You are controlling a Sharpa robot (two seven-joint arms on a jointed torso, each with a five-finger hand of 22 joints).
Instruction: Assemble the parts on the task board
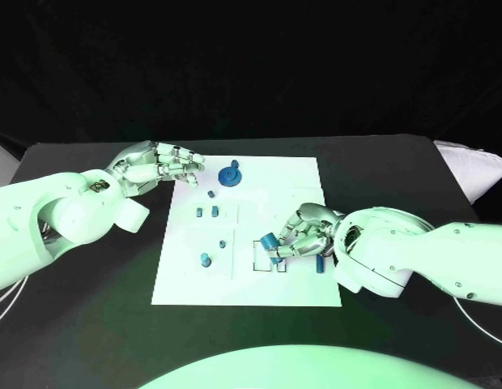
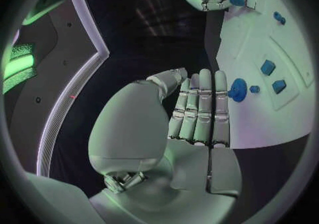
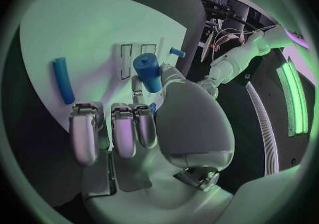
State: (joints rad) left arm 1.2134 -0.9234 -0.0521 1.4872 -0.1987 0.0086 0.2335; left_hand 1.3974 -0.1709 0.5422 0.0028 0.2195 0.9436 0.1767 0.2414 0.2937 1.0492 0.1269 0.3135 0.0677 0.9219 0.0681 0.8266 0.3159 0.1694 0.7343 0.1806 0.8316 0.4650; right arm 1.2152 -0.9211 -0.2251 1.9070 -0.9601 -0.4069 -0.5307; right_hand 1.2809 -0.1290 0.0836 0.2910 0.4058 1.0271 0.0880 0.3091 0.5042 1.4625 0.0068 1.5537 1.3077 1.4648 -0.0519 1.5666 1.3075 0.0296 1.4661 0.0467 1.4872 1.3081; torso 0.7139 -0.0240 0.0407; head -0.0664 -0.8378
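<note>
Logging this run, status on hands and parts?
Right hand holds a blue cylinder over the task board. Left hand open at the board's far left corner, beside the blue gear. A blue rod lies loose nearby.

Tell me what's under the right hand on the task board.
The right hand holds a blue cylinder above the white task board, near rectangular slot outlines. A blue rod lies beside it. The hand covers whatever is directly below.
</note>
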